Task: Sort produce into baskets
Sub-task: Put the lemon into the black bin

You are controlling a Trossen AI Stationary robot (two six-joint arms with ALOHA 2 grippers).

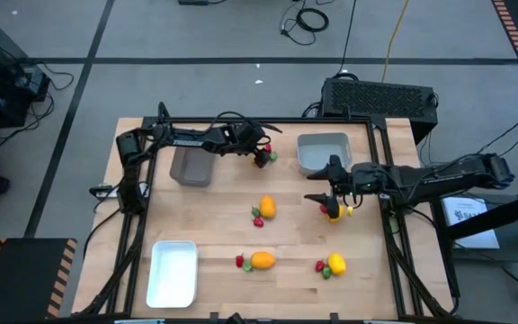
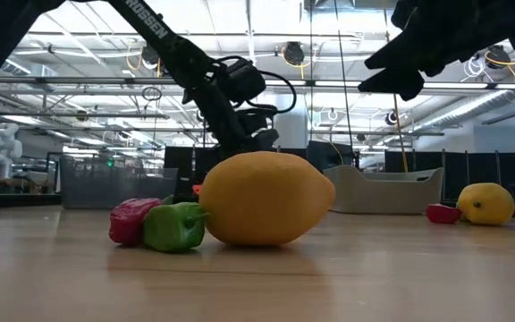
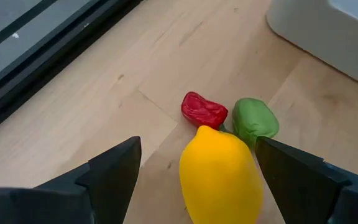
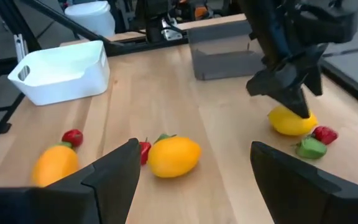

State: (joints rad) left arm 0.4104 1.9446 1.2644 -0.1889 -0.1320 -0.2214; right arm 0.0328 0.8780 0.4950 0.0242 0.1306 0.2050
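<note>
Left pincer (image 3: 197, 149), fingers apart, is straddling a yellow fruit (image 3: 219, 177) on the desk (image 3: 104, 93), far centre. Red piece (image 3: 204, 110) and green piece (image 3: 255, 119) are crowding it, so closing risks dragging them along or squirting the fruit out. Right pincer (image 1: 329, 191), also apart, is hovering right of centre.

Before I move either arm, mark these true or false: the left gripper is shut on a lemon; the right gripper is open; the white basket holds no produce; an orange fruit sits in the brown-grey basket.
1. The left gripper is shut on a lemon. False: it is open, its fingers standing clear on either side of the yellow lemon.
2. The right gripper is open. True; it hangs over a yellow fruit.
3. The white basket holds no produce. True.
4. An orange fruit sits in the brown-grey basket. False: no produce shows in it.
</note>
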